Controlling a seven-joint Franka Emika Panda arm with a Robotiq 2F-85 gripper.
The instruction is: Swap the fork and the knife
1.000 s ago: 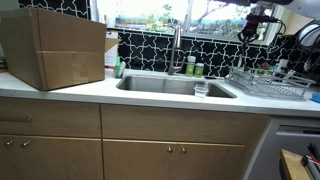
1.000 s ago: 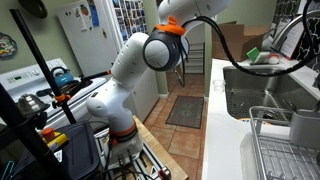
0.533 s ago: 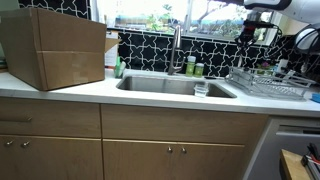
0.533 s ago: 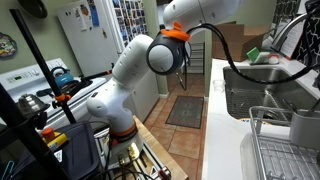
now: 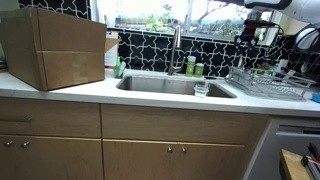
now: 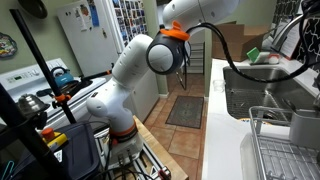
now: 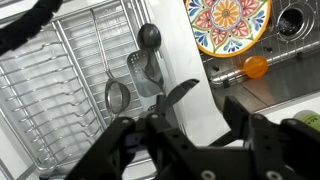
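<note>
Now, utensils [image 7: 146, 68] just ahead of spread jaws, nr dish rack [image 7: 60, 95]

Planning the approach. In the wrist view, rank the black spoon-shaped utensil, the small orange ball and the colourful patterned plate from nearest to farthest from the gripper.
1. Black spoon-shaped utensil: just ahead of the gripper, on the white strip.
2. Small orange ball: toward the picture's right.
3. Colourful patterned plate: top right, farthest.
</note>
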